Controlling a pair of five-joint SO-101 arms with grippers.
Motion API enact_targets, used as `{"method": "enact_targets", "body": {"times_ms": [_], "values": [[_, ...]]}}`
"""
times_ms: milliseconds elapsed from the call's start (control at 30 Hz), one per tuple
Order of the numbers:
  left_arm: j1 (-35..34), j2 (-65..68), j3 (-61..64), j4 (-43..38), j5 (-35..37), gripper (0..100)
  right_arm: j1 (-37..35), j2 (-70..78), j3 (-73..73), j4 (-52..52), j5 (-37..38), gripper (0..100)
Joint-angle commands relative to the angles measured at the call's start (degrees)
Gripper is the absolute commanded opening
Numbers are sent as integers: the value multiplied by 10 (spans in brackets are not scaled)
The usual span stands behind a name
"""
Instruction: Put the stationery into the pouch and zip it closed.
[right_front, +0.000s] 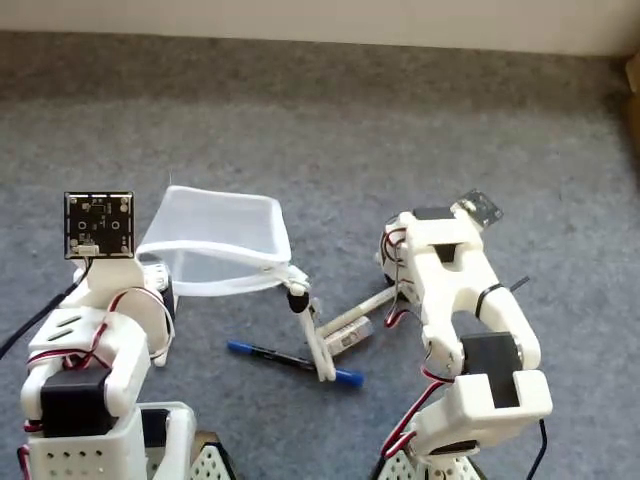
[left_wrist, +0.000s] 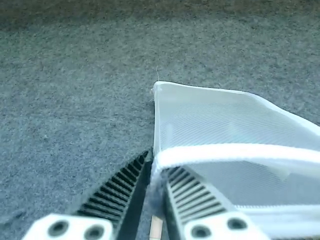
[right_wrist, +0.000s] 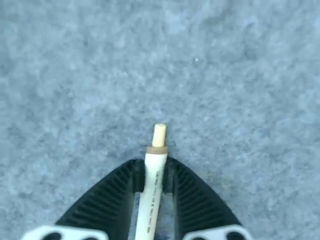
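Right claw (right_wrist: 154, 169): jaws narrow, pinching a white pencil (right_wrist: 156, 150) just behind its eraser end, which pokes out past the fingertips over the grey table (right_wrist: 240, 75).

Left claw (left_wrist: 156, 165): nipped tight on a rim corner of the white mesh pouch (left_wrist: 215, 120). The bag fans out ahead of this claw and off to one side.

Between the two claws a blue pen (right_front: 290, 358) lies flat on the table. The pouch's white strap (right_front: 312, 340) with a dark toggle lies across it.

Risks:
- The pouch is held by one corner pinch only. A push from the pencil may tug the mesh free or fold the mouth shut.
- The pencil is gripped near one end, so the long barrel may swivel in the jaws and miss the opening.

Print: fine lettering runs along the pencil barrel, too small to read.
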Motion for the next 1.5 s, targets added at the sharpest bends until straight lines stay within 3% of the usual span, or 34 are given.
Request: {"method": "enact_targets", "body": {"times_ms": [0,133,267,533,1033,1233,1467], "values": [[-2,1,-4,-3,4,7,2,-6,-39,-10,-1,3],[-2,1,-4,-3,4,7,3,-6,-73,35,1,3],[-2,1,-7,-3,4,7,3,-5,-131,109,55,3],[-2,2,-7,-3,4,7,2,-7,-180,162,63,3],[-2,2,-8,-3,4,7,3,-225,-142,169,64,3],[-2,7,-47,2,4,7,3,-282,-138,173,137,3],[-1,8,-67,2,4,7,3,-298,-137,174,144,3]]}}
